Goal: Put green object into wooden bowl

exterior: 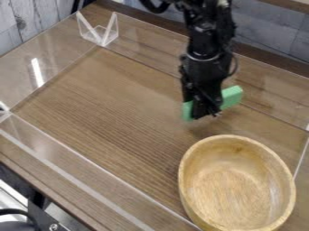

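The gripper [207,105] was clamped on the green object [221,98], holding it just above the desk [108,99] toward the far right edge, short of the wooden bowl [237,185] in the near right corner. The carry step seemed in hand; next it likely needed moving over the bowl, then releasing

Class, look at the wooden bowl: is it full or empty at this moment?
Empty. The wooden bowl shows only bare wood grain inside; the green object is outside it, at the gripper.
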Controlling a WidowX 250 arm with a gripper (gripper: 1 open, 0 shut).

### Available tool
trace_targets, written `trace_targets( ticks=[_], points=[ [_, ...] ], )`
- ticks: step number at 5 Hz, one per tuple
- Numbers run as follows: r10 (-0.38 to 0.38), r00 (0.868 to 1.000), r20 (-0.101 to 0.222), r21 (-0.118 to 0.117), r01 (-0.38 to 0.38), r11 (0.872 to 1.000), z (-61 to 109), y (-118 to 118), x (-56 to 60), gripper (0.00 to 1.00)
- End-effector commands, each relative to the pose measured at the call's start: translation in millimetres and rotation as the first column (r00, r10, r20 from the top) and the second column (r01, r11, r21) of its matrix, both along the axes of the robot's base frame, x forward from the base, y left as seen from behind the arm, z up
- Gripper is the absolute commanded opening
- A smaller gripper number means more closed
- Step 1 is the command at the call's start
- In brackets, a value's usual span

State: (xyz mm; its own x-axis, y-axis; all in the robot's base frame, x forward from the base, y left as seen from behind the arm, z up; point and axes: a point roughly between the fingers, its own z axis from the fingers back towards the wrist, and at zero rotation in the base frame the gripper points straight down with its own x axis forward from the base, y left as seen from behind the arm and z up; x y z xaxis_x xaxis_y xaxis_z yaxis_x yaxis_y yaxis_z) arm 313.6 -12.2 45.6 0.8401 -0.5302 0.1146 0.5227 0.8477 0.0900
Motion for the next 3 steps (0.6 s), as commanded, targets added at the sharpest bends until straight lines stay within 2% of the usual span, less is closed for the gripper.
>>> trace_targets(
  ticks=[1, 2, 3],
  points=[
    [-0.04, 0.998, 0.055, -0.005, 0.041, 0.999, 12.3, 12.2, 5.5, 0.0],
    [-0.081, 0.995, 0.057, -0.006, 0.081, 0.997, 10.1, 17.4, 8.1, 0.0],
    [-0.059, 0.997, 0.056, -0.009, 0.06, 0.998, 17.3, 13.8, 8.8, 0.0]
  ],
)
